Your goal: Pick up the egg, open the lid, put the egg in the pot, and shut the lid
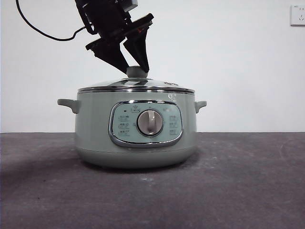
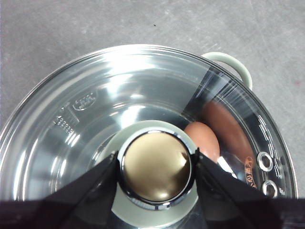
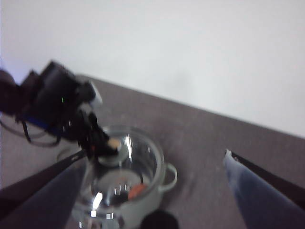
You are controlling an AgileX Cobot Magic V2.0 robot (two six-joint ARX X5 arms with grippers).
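Observation:
The pale green pot (image 1: 95, 124) stands mid-table with the glass lid (image 1: 138, 85) sitting flat on its rim. My left gripper (image 1: 135, 64) reaches down from above, and its jaws press both sides of the lid's knob (image 2: 155, 167). The reddish-brown egg (image 2: 202, 138) lies inside the pot and shows through the glass. A blurred reflection of it shows on the inner wall. My right gripper (image 3: 157, 155) hangs high and off to one side, with its jaws wide apart and empty. From there it sees the pot (image 3: 157, 186), the egg (image 3: 137, 191) and the left gripper (image 3: 95, 138).
The dark grey table (image 1: 238, 181) stretches to both sides of the pot. A white wall stands behind, with a socket (image 1: 298, 14) at the top right. The arm's black cable (image 1: 43, 31) hangs at the top left.

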